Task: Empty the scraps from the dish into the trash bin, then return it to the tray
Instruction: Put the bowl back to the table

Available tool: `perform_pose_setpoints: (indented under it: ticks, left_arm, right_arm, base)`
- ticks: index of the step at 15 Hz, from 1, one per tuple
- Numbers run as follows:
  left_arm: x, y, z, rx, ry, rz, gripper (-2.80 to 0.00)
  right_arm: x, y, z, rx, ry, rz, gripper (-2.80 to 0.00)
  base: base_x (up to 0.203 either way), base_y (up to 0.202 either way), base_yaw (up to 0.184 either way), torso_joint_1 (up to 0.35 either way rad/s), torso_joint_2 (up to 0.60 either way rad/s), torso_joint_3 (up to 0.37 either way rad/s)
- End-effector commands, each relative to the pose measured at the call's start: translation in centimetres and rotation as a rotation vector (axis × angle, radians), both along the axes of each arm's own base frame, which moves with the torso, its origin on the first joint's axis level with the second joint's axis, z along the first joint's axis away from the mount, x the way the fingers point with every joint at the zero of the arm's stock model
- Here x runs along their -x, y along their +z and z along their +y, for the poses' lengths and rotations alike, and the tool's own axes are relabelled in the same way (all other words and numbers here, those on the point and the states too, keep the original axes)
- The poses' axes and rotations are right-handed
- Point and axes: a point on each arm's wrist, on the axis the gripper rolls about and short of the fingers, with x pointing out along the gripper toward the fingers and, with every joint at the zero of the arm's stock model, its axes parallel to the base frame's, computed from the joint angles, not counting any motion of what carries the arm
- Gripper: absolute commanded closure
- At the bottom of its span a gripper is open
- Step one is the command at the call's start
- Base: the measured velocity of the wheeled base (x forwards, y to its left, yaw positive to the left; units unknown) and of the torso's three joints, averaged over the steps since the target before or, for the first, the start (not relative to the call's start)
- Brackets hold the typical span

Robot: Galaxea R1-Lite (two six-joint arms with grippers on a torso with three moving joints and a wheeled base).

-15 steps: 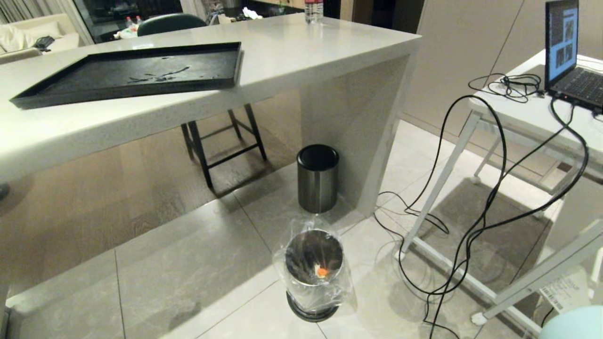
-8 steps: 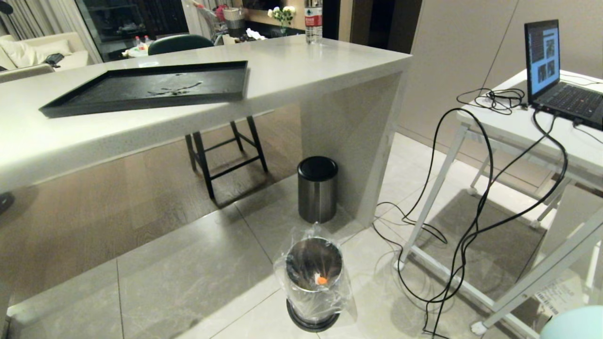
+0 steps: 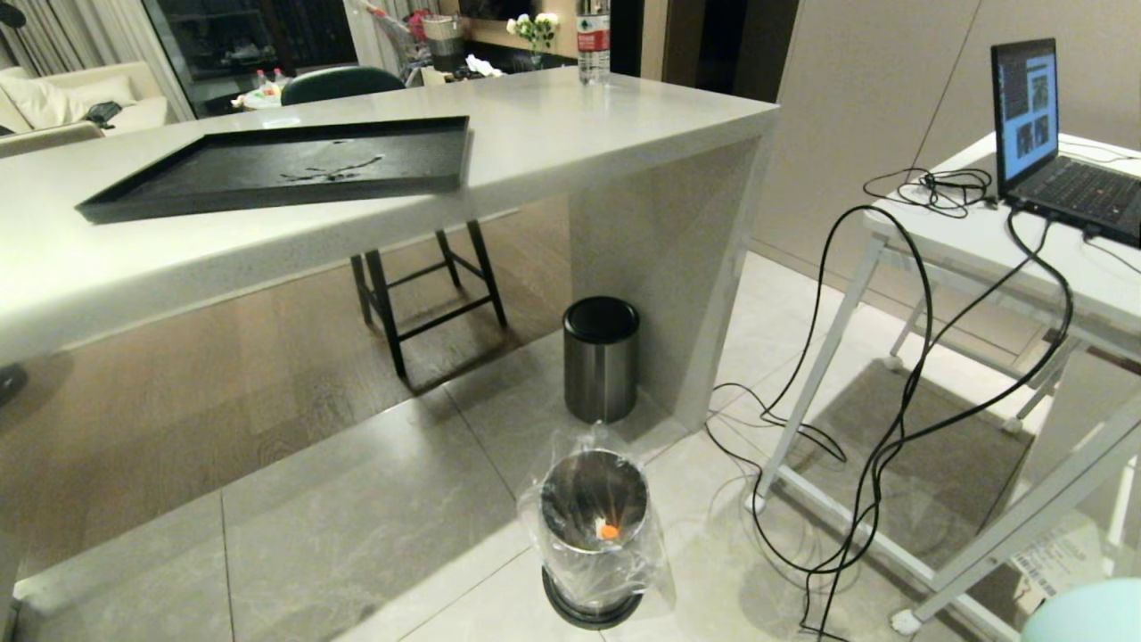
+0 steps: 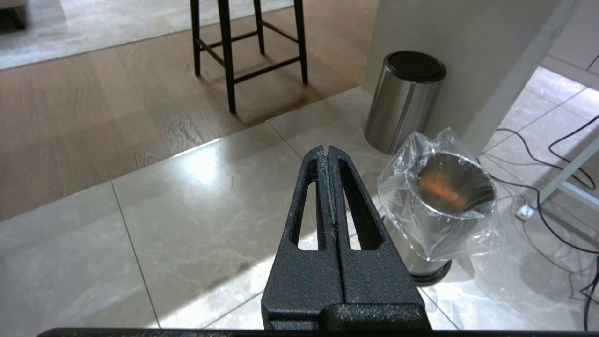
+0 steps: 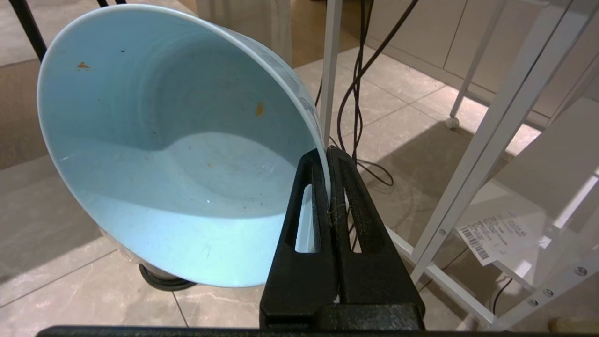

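The right gripper (image 5: pixel 327 154) has its jaws clenched on the rim of the dish (image 5: pixel 178 154), 1 finger inside the wall and 1 outside. The dish hangs tipped on its side over the floor, its hollow facing the wrist camera; only a couple of tiny orange flecks cling to the inner wall. In the head view a sliver of the dish (image 3: pixel 1083 615) shows at the near right corner.

The left gripper (image 4: pixel 327 154) hangs over the floor tiles with its jaws pressed together, holding nothing.

The bin (image 3: pixel 595 526) stands on the floor, near and about centre, its bag crinkled around the rim. A small orange scrap (image 3: pixel 609 531) lies at its bottom. In the left wrist view the bin (image 4: pixel 444 206) sits just beside the left gripper's tip. Just beyond it, against the desk's leg, stands a steel bin (image 3: pixel 601 358) with a black lid.

The tray (image 3: pixel 285 167) lies on the desk (image 3: pixel 570 125), far left, with a few dark marks on its surface and nothing standing on it. A stool (image 3: pixel 428 267) is tucked under the desk. To the right, a white table (image 3: pixel 980 232) carries a laptop (image 3: pixel 1052 134), with black cables (image 3: pixel 900 374) trailing to the floor.
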Motion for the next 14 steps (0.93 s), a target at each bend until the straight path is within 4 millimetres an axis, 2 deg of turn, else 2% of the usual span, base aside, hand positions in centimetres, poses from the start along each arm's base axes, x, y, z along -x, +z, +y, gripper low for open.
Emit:
perform_pose_setpoints:
  ticks: [1,14]
  left_arm:
    - [-0.01,0.01,0.00,-0.001,0.000,0.000,0.00]
    - [-0.01,0.01,0.00,-0.002,0.000,0.000,0.00]
  right_arm:
    - [-0.01,0.01,0.00,0.000,0.000,0.001,0.00]
    - [-0.01,-0.02,0.00,-0.003,0.001,0.004,0.00]
  base:
    - [0.000,0.000,0.000,0.007,0.01,0.104]
    - [0.000,0.000,0.000,0.000,0.00,0.008]
